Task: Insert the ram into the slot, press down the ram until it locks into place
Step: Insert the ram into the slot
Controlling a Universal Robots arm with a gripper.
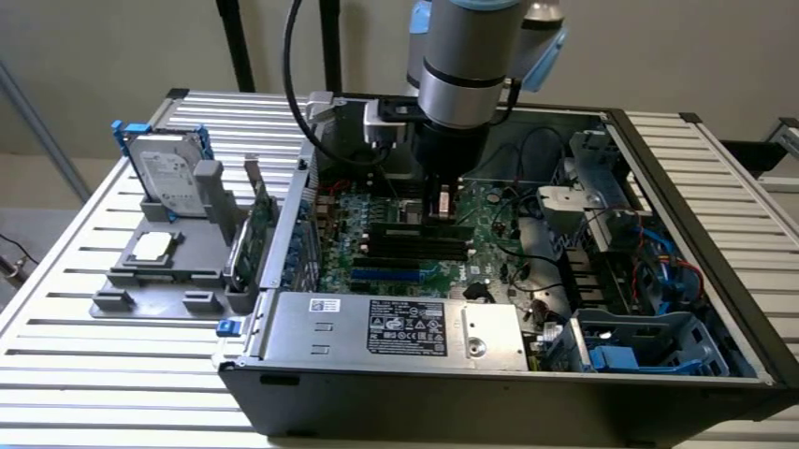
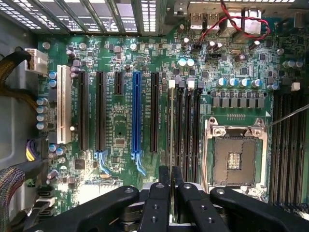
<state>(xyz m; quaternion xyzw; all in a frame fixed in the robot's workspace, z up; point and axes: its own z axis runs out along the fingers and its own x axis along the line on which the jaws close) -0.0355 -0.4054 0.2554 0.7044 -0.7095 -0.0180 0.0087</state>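
The ram (image 2: 171, 126) shows edge-on as a thin pale-green line running away from my gripper (image 2: 171, 180). The two black fingers (image 2: 163, 186) are shut on its near end. It stands upright along the first slot (image 2: 171, 85) of a group of long black memory sockets (image 2: 188, 125), and that slot's pale end latch shows at the far end. I cannot tell whether the ram is seated or just above the slot. In the exterior view the gripper (image 1: 440, 208) hangs low over the green motherboard (image 1: 487, 245), right above the black memory sockets (image 1: 402, 241).
Near the ram are a blue slot (image 2: 136, 116), black expansion slots (image 2: 100, 116) and the metal-framed processor socket (image 2: 235, 157). A red and black cable (image 2: 231, 24) runs near the ports. Outside the case (image 1: 699, 309), a hard drive (image 1: 168, 178) and a green card (image 1: 256, 234) stand on a grey holder.
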